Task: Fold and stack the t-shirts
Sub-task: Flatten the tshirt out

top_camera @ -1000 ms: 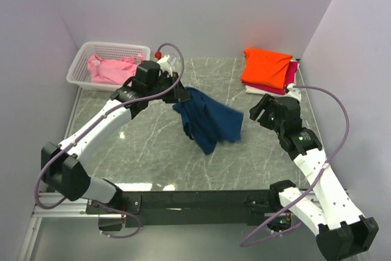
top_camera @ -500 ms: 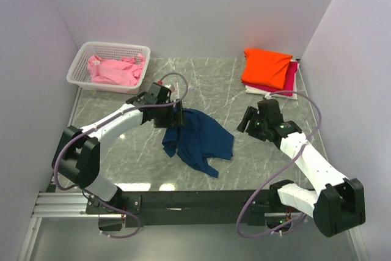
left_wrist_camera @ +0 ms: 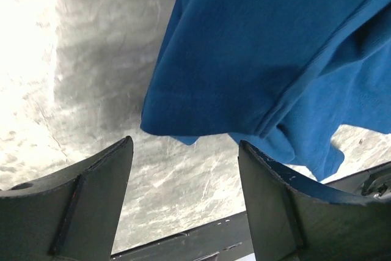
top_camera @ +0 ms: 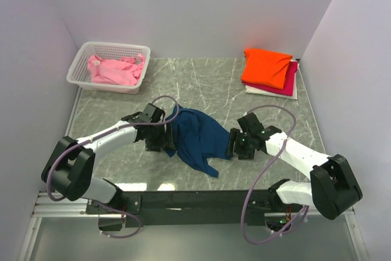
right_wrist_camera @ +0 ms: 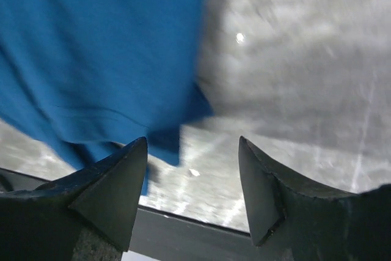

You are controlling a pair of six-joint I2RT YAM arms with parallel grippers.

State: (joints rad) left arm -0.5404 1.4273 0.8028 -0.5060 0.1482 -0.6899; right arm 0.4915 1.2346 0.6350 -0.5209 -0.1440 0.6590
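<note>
The navy t-shirt [top_camera: 198, 139] lies crumpled on the grey marble table [top_camera: 208, 84], near the front middle. My left gripper [top_camera: 168, 139] is at its left edge, open and empty. In the left wrist view the cloth [left_wrist_camera: 275, 47] lies just beyond the open gripper [left_wrist_camera: 186, 175]. My right gripper [top_camera: 234, 145] is at the shirt's right edge, open and empty. In the right wrist view the cloth [right_wrist_camera: 91, 47] lies ahead and left of the gripper [right_wrist_camera: 192, 175]. An orange tee [top_camera: 266, 67] tops a folded stack over a magenta one [top_camera: 289, 82] and a white one [top_camera: 272, 92]. A pink tee [top_camera: 113, 69] lies in the basket.
The white lattice basket [top_camera: 81, 59] stands at the back left corner. The folded stack is at the back right by the wall. The black front rail [top_camera: 201, 200] runs along the table's near edge, close to the shirt's lowest corner.
My left gripper brought the navy shirt from the back toward the front, lowered it to the table and let go. My right arm swung left and down to the shirt's right edge.
</note>
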